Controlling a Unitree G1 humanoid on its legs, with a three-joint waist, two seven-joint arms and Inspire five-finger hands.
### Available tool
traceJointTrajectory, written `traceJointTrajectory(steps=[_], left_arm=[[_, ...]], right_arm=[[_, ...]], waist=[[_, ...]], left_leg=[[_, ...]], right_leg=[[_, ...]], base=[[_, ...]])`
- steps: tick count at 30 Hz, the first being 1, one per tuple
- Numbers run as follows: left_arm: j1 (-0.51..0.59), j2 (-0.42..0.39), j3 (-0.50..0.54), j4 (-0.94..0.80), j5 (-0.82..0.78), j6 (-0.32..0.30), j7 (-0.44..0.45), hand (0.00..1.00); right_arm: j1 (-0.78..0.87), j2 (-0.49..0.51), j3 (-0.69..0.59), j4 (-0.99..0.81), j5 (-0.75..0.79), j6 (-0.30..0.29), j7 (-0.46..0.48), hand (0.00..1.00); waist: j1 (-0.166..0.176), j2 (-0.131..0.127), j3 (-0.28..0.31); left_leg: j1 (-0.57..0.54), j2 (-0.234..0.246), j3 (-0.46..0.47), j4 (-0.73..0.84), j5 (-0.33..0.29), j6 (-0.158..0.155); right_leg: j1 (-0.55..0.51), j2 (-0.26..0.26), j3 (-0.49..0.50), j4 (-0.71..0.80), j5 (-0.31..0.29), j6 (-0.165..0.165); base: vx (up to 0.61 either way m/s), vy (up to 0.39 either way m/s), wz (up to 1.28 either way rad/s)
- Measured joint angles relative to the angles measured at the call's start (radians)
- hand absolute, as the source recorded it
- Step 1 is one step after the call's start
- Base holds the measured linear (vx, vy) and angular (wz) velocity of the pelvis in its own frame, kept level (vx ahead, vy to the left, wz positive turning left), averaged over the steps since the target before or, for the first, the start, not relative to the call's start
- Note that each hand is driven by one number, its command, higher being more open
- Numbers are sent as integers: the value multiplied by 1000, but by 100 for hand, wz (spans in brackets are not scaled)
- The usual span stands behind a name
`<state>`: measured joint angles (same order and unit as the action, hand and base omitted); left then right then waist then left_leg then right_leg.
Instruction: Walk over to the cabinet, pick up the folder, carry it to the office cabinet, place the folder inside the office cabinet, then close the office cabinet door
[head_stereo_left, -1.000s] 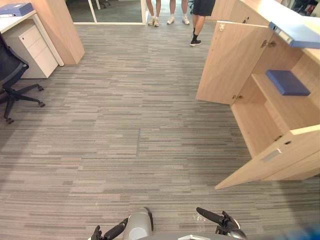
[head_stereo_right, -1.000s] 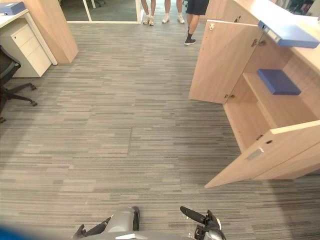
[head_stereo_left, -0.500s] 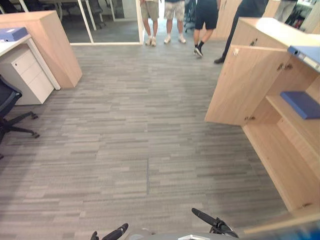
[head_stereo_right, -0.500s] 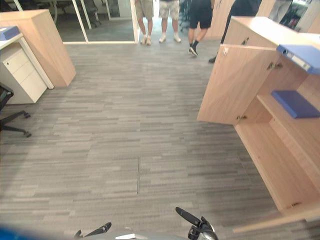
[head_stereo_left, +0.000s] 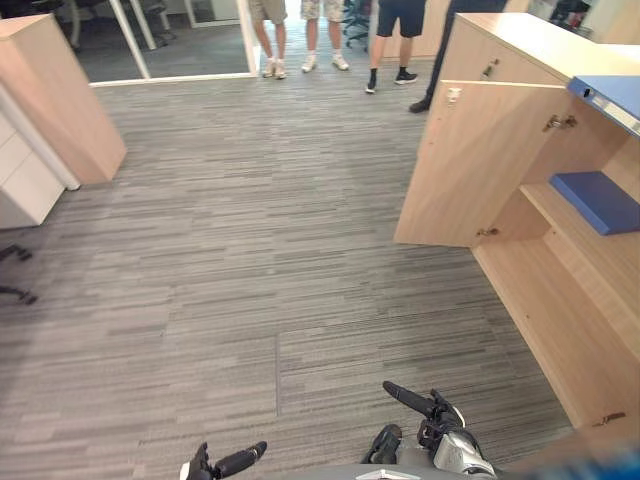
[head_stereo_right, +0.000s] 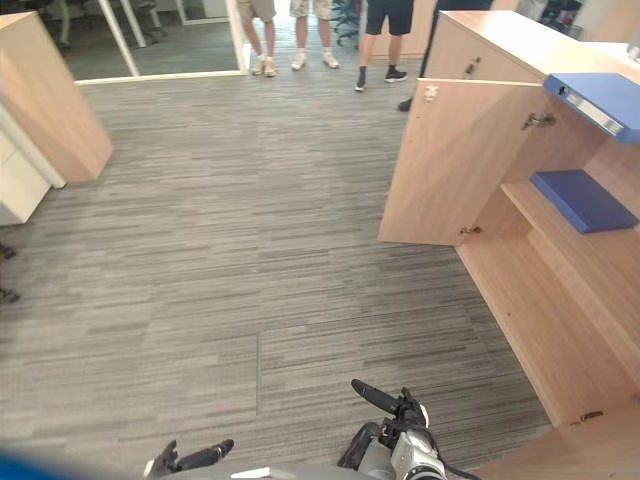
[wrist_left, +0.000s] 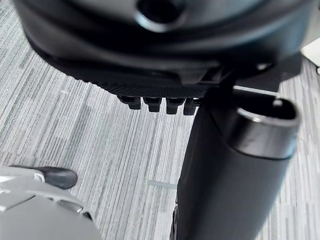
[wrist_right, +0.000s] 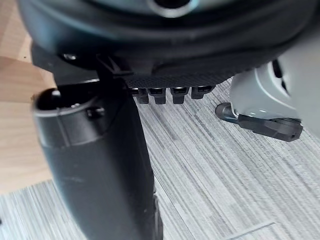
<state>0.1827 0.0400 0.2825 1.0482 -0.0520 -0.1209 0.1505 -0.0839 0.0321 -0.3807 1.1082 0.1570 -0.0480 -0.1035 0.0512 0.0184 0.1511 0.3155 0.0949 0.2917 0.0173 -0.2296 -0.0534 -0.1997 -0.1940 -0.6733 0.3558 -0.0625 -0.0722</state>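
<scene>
Floor: grey striped carpet (head_stereo_left: 250, 250), running from 6 to 12 o'clock.
Office cabinet: open at 3 o'clock (head_stereo_right: 520, 290); its right part is cut off by the frame edge.
Far door: swung out toward 1 o'clock (head_stereo_left: 465, 165), hiding the cabinet's back corner.
Near door: a pale strip at 5 o'clock (head_stereo_right: 570, 462), mostly out of frame.
Partition: wooden, at 10 o'clock (head_stereo_left: 55, 95), left side cut off.
People: at 12 o'clock (head_stereo_left: 385, 40), seen from the waist down.
Blue folder: flat on the shelf inside the office cabinet (head_stereo_left: 598, 200), far end cut off, touched by neither robot hand.
Second folder: on the cabinet top at 2 o'clock (head_stereo_right: 597, 98), partly cut off.
Left robot hand: at 7 o'clock (head_stereo_left: 235, 462), fingers straight and apart, holding nothing.
Right robot hand: at 5 o'clock (head_stereo_left: 418, 402), fingers straight, holding nothing.
Change: the whole view has shifted since a second ago, so the camera has moved. The near door was then in full view, and the chair is down to its feet (head_stereo_left: 14, 253) at 9 o'clock.
</scene>
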Motion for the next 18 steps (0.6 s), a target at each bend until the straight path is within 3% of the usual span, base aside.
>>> traceJointTrajectory(steps=[1, 3, 4, 5, 6, 7, 9, 11, 14, 16, 18], left_arm=[[-4, 3, 5, 7, 12, 1, -5, 100], [-4, 11, 34, 7, 18, 4, -17, 100], [-3, 4, 66, 0, 19, 7, -21, 100], [-1, -7, 88, -8, 19, 11, -22, 100], [11, -31, 124, -22, 13, 14, -23, 100], [14, -56, 139, -42, -24, 11, -21, 100], [11, -57, 138, -76, -35, 8, -22, 100], [6, -50, 138, -95, -37, -2, -29, 100], [5, -55, 140, -130, -48, -6, -25, 100], [4, -67, 171, -132, -58, 1, -16, 100], [8, -81, 193, -131, -68, 1, 7, 100]], right_arm=[[-1, 11, -26, 4, 0, -1, 8, 100], [12, 30, -73, 17, 1, 1, 11, 100], [31, 34, -77, 3, 1, 1, 10, 100], [40, 35, -77, -5, 1, 5, 10, 100], [51, 13, -77, -6, 1, 7, 10, 100], [63, -6, -81, 2, 1, 6, 10, 100], [62, -15, -89, 7, 1, 22, -2, 100], [62, -19, -88, 21, 2, 25, -7, 100], [60, -28, -91, 54, 2, 32, -12, 100], [63, -28, -62, 55, 2, 32, -16, 100], [67, -33, -20, 53, 2, 31, -17, 100]], waist=[[-1, -2, -1], [-2, -24, -8], [-2, -28, -12], [-1, -24, -12], [8, 1, -10], [29, 23, -9], [37, 16, 0], [43, -6, 17], [55, -27, 38], [55, -33, 41], [58, -36, 40]], left_leg=[[5, 31, 1, 28, -6, -11], [-38, 85, -6, 188, -13, -23], [-126, 144, -18, 421, -19, -32], [-181, 179, -37, 570, -6, -14], [-293, 248, -71, 840, 22, 21], [-358, 278, -91, 1009, 16, 15], [-437, 261, -96, 1081, -10, 11], [-514, 201, -125, 1040, -53, 11], [-575, 93, -248, 720, -77, 6], [-585, 38, -375, 455, -41, -8], [-586, 25, -457, 323, 19, -27]], right_leg=[[11, 37, -2, 4, -38, -5], [61, 87, -5, -42, -55, -5], [109, 130, 0, -98, -55, -7], [136, 158, 6, -126, -52, -11], [177, 223, 38, -168, -52, -20], [205, 262, 80, -186, -58, -30], [252, 285, 149, -205, -77, -46], [288, 283, 218, -213, -90, -43], [342, 267, 325, -211, -111, -6], [365, 242, 400, -195, -143, 24], [380, 216, 461, -170, -175, 56]], base=[[374, -326, -21], [374, -376, -16], [288, -311, -12], [341, -313, -46], [323, -179, -93], [320, -104, -109], [352, 13, -101], [363, 52, -107], [270, 144, -112], [311, 206, -98], [457, 304, -96]])
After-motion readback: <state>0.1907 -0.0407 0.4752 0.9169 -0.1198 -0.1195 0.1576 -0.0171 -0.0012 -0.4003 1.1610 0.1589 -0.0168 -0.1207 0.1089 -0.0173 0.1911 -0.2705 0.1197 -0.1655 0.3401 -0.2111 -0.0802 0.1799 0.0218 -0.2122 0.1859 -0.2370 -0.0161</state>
